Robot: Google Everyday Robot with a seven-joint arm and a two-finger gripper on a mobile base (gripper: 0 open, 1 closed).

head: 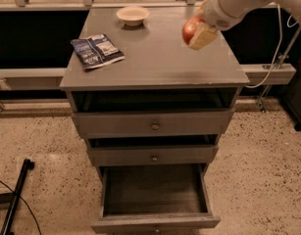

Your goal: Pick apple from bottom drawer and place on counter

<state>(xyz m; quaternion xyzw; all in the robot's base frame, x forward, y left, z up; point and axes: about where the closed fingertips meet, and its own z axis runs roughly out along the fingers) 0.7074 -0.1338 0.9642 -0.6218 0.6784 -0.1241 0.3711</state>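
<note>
My gripper point(194, 31) is shut on the red apple point(189, 30) and holds it well above the right part of the grey counter point(155, 58). One cream finger point(203, 35) shows on the apple's right side; the other is hidden behind it. The white arm comes in from the upper right. The bottom drawer point(155, 197) stands pulled open below, and its dark interior shows nothing inside. The two shallower drawers above it are partly open.
A cream bowl point(133, 15) sits at the back of the counter. A dark blue snack bag point(96, 50) lies on its left part. A rail runs behind the cabinet. A cable point(272, 58) hangs at right. A black stand leg point(15, 199) lies on the floor at lower left.
</note>
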